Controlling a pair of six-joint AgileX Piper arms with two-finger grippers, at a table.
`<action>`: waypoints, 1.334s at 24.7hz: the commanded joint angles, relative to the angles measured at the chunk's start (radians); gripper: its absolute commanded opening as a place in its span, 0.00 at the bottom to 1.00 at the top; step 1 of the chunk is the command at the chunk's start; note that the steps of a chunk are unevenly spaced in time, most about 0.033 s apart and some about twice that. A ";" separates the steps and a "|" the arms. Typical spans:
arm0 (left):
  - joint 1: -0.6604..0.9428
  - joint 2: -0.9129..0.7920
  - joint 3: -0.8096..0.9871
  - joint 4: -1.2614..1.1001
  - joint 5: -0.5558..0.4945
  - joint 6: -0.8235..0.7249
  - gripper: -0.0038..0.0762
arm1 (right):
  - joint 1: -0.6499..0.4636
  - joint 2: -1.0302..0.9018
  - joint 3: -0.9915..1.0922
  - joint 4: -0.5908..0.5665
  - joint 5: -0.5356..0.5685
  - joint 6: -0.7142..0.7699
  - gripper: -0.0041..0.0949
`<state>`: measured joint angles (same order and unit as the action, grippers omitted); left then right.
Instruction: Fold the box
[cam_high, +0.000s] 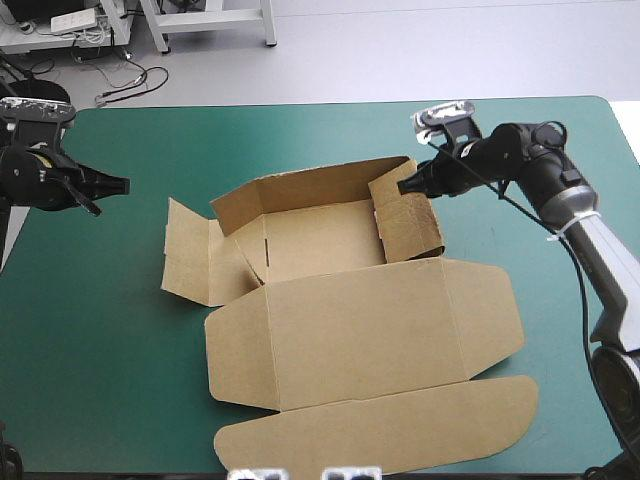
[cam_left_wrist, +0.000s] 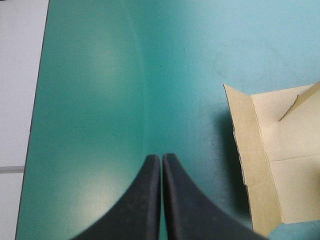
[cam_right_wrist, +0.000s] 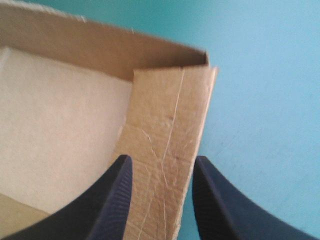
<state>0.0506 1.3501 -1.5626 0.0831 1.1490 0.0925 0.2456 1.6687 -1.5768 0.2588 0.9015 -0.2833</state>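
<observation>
Presently we count one box (cam_high: 360, 320); left gripper (cam_high: 122, 185) pressed together near table's (cam_high: 300, 140) left edge; right gripper (cam_high: 404, 187) spread astride its wall.

box (cam_left_wrist: 270, 165) mostly cut off in left wrist view, its wall (cam_right_wrist: 170, 110) cropped between right tool (cam_right_wrist: 162, 159)

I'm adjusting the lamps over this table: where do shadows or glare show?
High view: no hard glare on the teal-green cover, only thin shadow along the box. Left wrist view: a pale sheen on the cover ahead of the left claw, dark shadow beside the box's flap. Right wrist view: the far wall is shaded, the floor bright.
</observation>
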 joint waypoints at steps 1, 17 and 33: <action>0.001 -0.034 -0.024 -0.002 -0.052 0.006 0.05 | -0.002 -0.087 -0.145 -0.012 0.035 0.011 0.42; 0.001 -0.034 -0.024 -0.127 0.056 0.006 0.05 | -0.002 0.111 -0.253 -0.109 0.274 0.093 0.41; 0.001 -0.004 -0.024 -0.145 0.047 0.002 0.05 | -0.002 0.314 -0.253 0.034 0.330 0.033 0.02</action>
<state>0.0506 1.3566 -1.5626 -0.0689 1.2436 0.1011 0.2409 2.0308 -1.8057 0.2392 1.2049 -0.2385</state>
